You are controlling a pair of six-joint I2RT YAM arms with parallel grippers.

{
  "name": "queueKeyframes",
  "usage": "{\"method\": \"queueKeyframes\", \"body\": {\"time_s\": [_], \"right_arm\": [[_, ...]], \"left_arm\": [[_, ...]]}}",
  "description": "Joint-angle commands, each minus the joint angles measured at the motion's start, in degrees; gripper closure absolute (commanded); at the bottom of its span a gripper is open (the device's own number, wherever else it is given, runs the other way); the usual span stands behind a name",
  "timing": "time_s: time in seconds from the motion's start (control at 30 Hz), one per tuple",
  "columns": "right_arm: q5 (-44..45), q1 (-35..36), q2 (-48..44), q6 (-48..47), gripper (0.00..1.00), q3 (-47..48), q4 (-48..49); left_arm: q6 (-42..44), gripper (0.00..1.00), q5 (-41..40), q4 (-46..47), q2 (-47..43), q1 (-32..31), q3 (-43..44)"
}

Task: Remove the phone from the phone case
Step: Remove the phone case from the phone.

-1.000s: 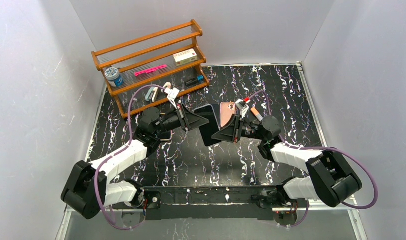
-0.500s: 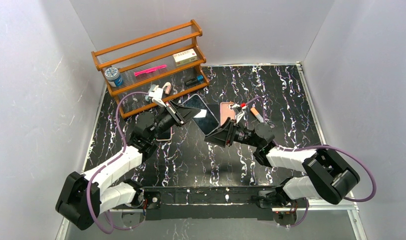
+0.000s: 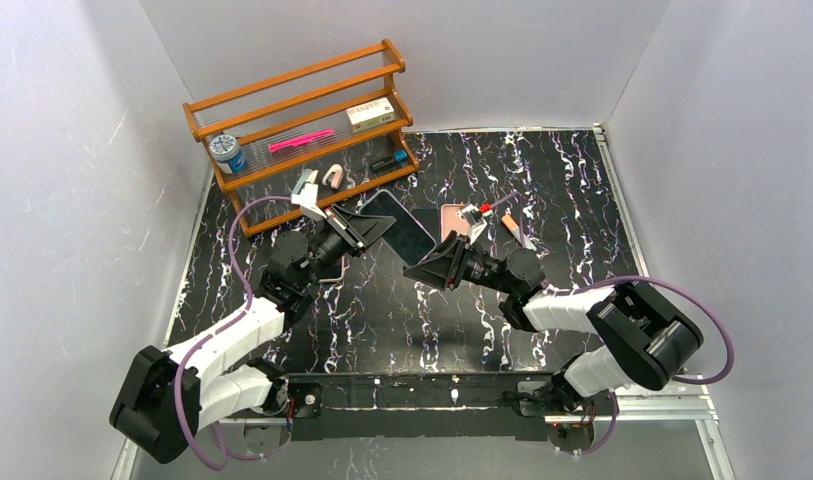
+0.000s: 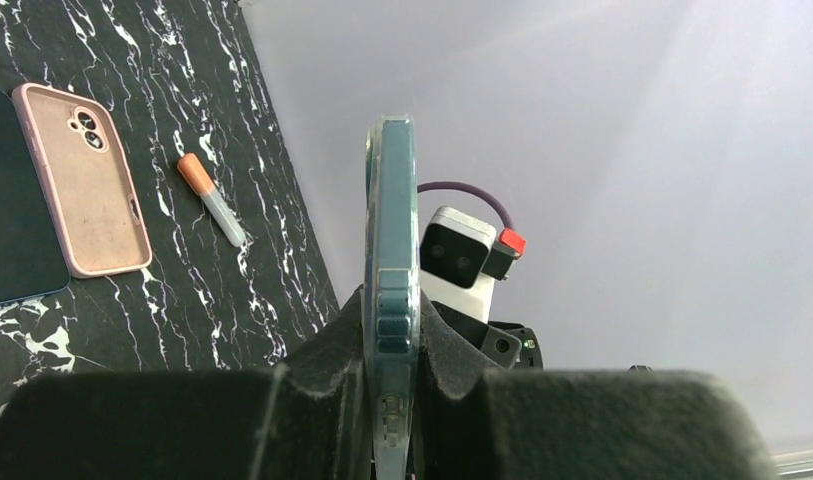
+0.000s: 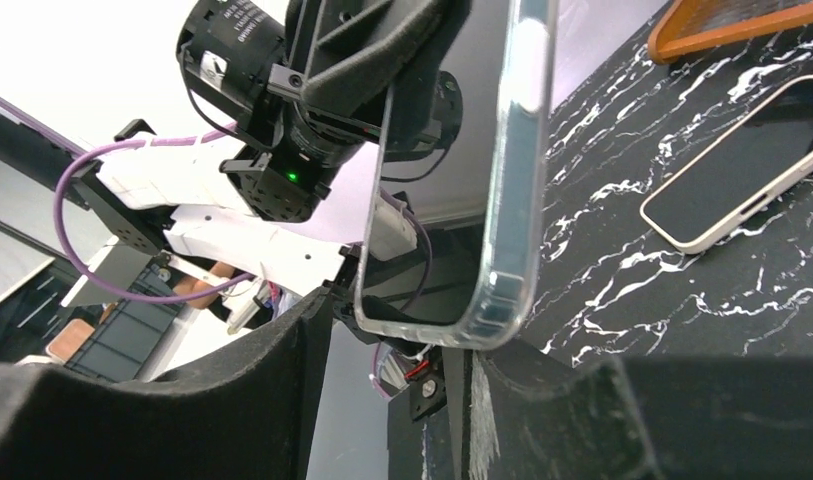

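A dark phone in a clear phone case (image 3: 397,228) hangs above the table's middle. My left gripper (image 3: 367,228) is shut on one end of it. In the left wrist view the cased phone (image 4: 390,220) stands edge-on between the shut jaws of the left gripper (image 4: 390,310). My right gripper (image 3: 428,270) is just right of it and open. In the right wrist view the phone's free end (image 5: 462,200) hangs over the gap of the right gripper (image 5: 412,335). Its jaws stand wide apart, with clear space on the left side.
An empty pink case (image 3: 453,220) lies on the marble table, with a dark flat item (image 4: 12,200) beside it and an orange-capped tube (image 3: 513,226) to its right. A beige-cased phone (image 5: 742,190) lies under the left arm. A wooden rack (image 3: 302,125) stands at the back left.
The right gripper has opened and let go of the cased phone, then dropped back slightly. The left gripper has carried the phone up and to the back left.
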Motion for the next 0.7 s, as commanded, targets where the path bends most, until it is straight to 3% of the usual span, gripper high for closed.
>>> {"method": "queueKeyframes", "body": {"time_s": [0.0, 0.17, 0.4, 0.53, 0.67], "right_arm": [[0.69, 0.40, 0.99, 1.24, 0.50, 2.56, 8.51], [0.99, 0.39, 1.21, 0.36, 0.61, 3.11, 8.71], [-2.62, 0.39, 0.68, -10.21, 0.90, 3.64, 3.69], [-3.39, 0.39, -0.70, -19.05, 0.98, 4.05, -2.67], [-3.34, 0.39, -2.05, -27.98, 0.99, 5.45, -9.01]], "left_arm": [[-1.66, 1.00, -1.70, 5.13, -2.00, 0.05, 0.25], [-2.97, 1.00, -1.55, 5.43, -2.17, 0.00, -0.63], [-8.52, 1.00, -0.47, 4.97, -0.59, 0.05, -0.50], [-10.10, 1.00, 0.45, 3.97, 0.23, 0.07, 0.18], [-11.04, 1.00, 0.87, 1.49, -0.03, 0.09, 0.82]]}}
